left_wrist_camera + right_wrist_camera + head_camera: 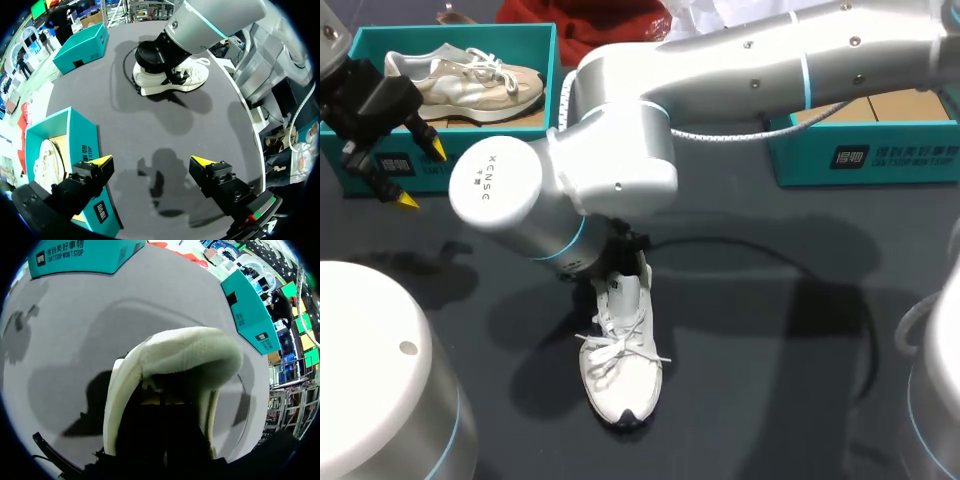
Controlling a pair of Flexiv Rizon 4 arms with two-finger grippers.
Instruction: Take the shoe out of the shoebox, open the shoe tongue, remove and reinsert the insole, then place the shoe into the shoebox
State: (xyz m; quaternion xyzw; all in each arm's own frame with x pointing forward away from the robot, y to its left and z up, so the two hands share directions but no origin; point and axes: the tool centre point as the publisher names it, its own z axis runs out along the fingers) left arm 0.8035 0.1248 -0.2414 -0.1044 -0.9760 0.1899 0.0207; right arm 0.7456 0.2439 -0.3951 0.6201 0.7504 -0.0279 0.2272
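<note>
Firstly, in the head view I count two boxes and two shoes. The left gripper hangs with its yellow tips apart, holding nothing, just over the front wall of a teal cardboard shoebox. Behind the gripper, inside this box, lies one beige suede sneaker. A second teal cardboard shoebox stands far to this gripper's right, behind the right arm, and its brown floor shows. One white mesh sneaker stands upright on the dark grey table, well apart from both boxes, with the right arm's wrist at its heel end.

In the left wrist view, the box with the beige sneaker is just beside one finger. The white sneaker is far ahead under the right arm, and the second box is further ahead.

In the right wrist view, the right gripper is down inside the white sneaker's opening, and the padded collar curves around it. The gripper is closed.
</note>
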